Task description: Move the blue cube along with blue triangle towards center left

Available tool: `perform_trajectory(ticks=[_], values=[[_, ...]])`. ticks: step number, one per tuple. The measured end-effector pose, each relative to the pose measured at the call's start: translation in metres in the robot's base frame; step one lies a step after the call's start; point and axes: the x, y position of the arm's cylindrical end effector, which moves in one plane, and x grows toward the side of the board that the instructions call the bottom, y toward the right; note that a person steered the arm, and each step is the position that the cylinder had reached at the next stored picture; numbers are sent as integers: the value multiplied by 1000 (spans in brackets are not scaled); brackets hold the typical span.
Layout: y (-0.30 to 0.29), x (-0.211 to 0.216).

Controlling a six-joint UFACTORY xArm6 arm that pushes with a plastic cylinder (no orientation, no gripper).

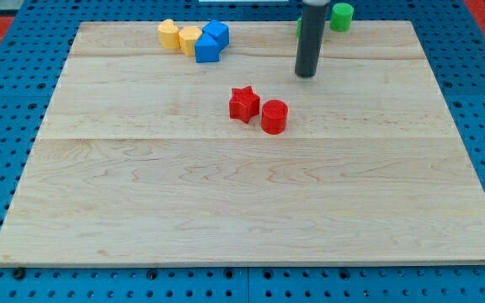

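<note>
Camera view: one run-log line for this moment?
tip top right, off blocks | blue cube touching blue triangle, top left | yellow pair adjacent | push not started

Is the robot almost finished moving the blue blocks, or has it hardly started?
Hardly started. Nothing looks done: the blue cube and blue triangle sit together at the view's top edge, beside the yellow blocks, not at centre left. In hand: my tip stands to their right, not touching them. Left: reaching both and pushing them there.

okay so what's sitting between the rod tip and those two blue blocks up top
Nothing: in the camera view, only bare board lies between my tip and the blue cube with the blue triangle. The red blocks sit below that line.
</note>
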Motion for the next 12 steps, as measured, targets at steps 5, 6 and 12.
perform_trajectory(ticks=[5, 6, 12], values=[[-143, -55], [-155, -34], [-198, 33]])
